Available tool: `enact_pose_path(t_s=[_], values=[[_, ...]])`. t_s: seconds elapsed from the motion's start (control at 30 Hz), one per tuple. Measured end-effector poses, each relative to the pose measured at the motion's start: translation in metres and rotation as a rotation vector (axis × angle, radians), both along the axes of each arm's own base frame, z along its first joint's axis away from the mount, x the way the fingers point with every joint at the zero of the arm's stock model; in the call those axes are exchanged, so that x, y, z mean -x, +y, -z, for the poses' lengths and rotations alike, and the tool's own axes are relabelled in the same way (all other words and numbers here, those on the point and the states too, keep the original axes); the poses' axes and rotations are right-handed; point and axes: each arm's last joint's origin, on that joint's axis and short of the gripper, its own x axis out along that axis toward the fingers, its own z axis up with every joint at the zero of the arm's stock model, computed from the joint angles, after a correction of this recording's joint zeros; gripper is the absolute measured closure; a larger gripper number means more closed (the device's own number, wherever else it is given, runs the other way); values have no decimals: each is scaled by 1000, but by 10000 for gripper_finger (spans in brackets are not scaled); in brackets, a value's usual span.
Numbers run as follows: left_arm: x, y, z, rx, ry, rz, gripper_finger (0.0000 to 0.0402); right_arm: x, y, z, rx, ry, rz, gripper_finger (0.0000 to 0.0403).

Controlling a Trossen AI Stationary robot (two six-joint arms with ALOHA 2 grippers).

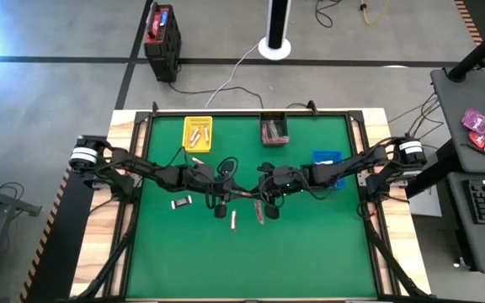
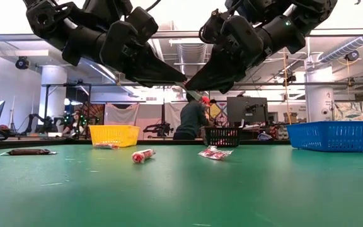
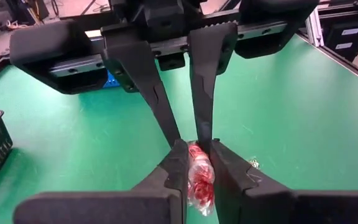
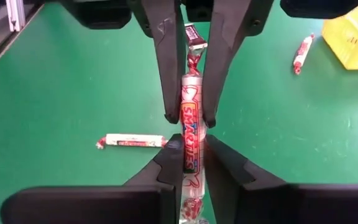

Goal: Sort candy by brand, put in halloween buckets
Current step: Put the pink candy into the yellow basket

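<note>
right wrist view shows a smarties roll [image 4: 190, 134] held above the green table [image 4: 73, 93] at mid-table, pinched at once by the right gripper [image 4: 190, 152] and left gripper [image 4: 185, 117], both sets of fingers narrowed onto it.

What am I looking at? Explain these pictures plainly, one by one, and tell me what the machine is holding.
This is a robot with two dark arms working over a green table. One picture looks straight down, one looks level across the tabletop, and two come from cameras on the arms' wrists. On the table sit a yellow bin, a black bin and a blue bin. A few wrapped candies lie loose, such as one near the left arm. Above the middle, the left gripper and the right gripper meet tip to tip. Both are clamped on one red-and-white candy roll, which looks like a hand-over.
</note>
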Motion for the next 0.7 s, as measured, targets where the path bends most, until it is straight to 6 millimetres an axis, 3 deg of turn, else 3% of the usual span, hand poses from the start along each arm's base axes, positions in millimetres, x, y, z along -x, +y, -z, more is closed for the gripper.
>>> enact_pose_path(t_s=[0.27,0.4,0.53,0.7], values=[[-2,7,-7,0,24,-24,369,0,-3,0,-39,11,49,273],[3,20,-19,-26,180,-104,367,3,-6,-7,-3,-4,135,234],[23,42,-40,-126,429,-288,366,11,-10,-16,39,3,274,209],[56,86,-67,-228,631,-585,365,17,-11,-26,52,-1,313,198]])
